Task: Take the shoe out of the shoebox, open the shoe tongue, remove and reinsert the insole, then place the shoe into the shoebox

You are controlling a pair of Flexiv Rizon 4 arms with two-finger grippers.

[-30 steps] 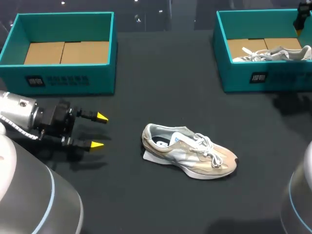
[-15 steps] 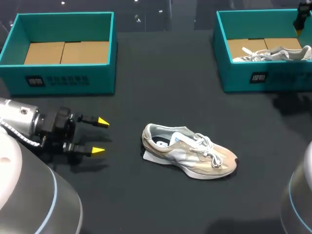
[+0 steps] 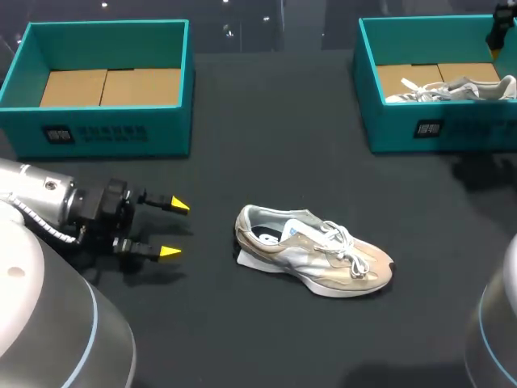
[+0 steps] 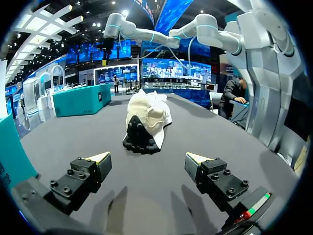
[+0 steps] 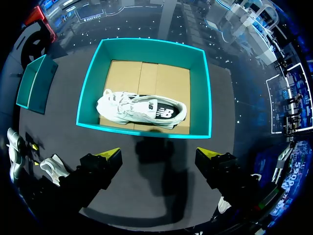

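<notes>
Slowly the left gripper (image 3: 174,229) has crept nearer the shoe (image 3: 315,250) over the last second, while the shoe lies just where it lay on the counter (image 3: 242,339). The gripper's fingers stand wide apart with nothing between them. The shoe rests straight ahead of them, heel towards the yellow tips, apart from them and untouched. The right gripper (image 5: 160,155) hangs high above the shoebox (image 5: 198,93), likewise spread wide and holding nothing; a white shoe (image 5: 139,110) lies inside that box, ahead of its fingers
</notes>
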